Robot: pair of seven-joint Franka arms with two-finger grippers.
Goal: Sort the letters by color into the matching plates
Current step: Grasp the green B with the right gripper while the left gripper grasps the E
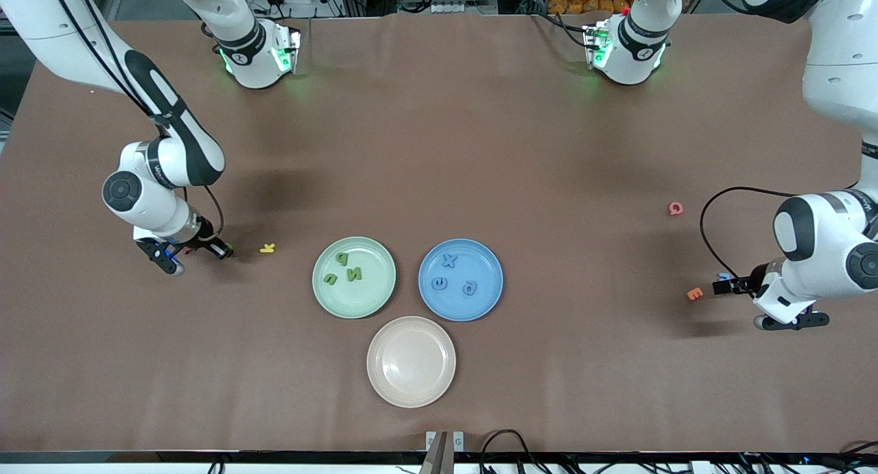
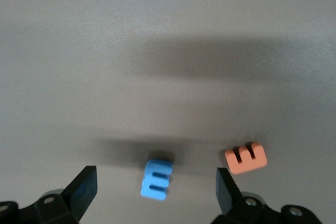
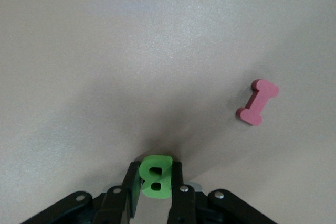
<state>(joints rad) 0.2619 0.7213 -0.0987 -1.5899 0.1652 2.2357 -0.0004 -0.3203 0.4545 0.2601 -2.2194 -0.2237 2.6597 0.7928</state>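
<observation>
A green letter B [image 3: 156, 177] is clamped between the right gripper [image 3: 156, 190] fingers, at nine o'clock from the green plate [image 1: 322, 297]. A blue letter E [image 2: 156, 180] is straddled by the wide-open left gripper [image 2: 156, 192], at three o'clock from the blue plate [image 1: 480, 309].

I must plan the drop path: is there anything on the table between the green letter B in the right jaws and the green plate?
Only the yellow letter lies on the table between the green letter B, gripped by the right gripper, and the green plate. A lifted carry should clear it.
</observation>
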